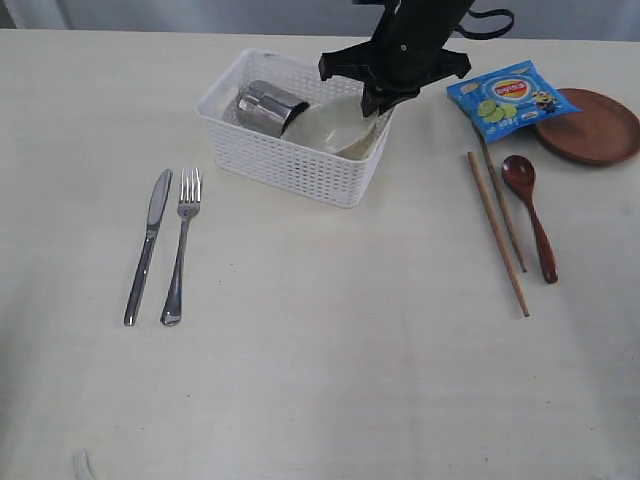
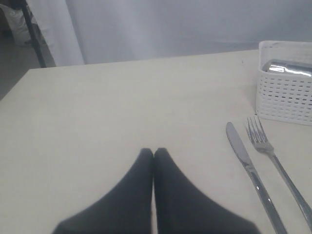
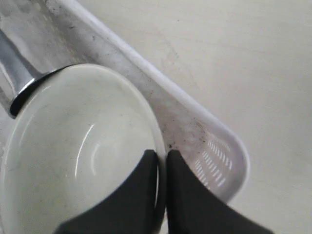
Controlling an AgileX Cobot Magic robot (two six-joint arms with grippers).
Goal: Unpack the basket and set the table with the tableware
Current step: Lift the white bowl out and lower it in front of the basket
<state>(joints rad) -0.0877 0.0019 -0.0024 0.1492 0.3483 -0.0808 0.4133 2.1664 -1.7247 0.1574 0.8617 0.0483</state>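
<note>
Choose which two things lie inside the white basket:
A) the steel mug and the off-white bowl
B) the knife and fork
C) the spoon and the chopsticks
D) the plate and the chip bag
A: the exterior view shows the mug on its side and the bowl within the walls of the basket, while the things in the other options lie outside it.
</note>
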